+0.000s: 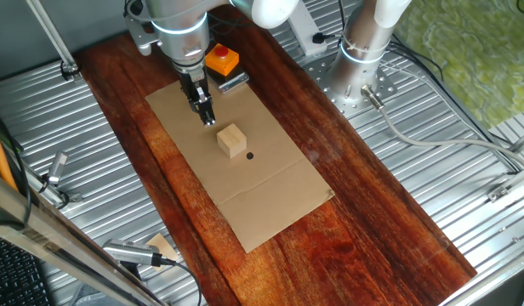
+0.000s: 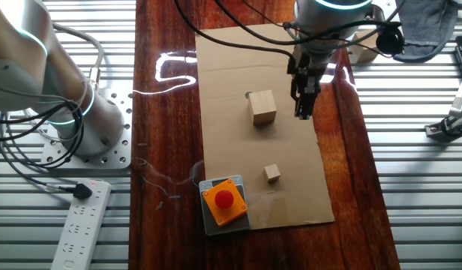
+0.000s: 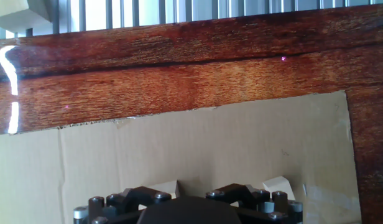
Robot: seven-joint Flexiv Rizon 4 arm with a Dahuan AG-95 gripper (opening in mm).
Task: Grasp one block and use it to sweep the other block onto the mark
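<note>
The gripper [image 2: 304, 112] is hung empty at upper right, small cube [image 2: 272, 173] left ungrasped below (jaw spacing can't be told), big block [image 2: 262, 106] beside the dot [image 1: 249, 155].

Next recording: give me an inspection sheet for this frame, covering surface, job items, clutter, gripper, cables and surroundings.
Surface: brown cardboard sheet on a dark wooden tabletop.
Job items: larger tan wooden block beside the small black dot; small pale wooden cube lies apart, ungrasped.
Clutter: orange box with red button at the cardboard's edge.
Gripper: two-finger gripper near the larger block, holding nothing; jaw state unclear.
Cables: black cables cross the cardboard; white power strip.
Surroundings: ribbed metal bench.
</note>
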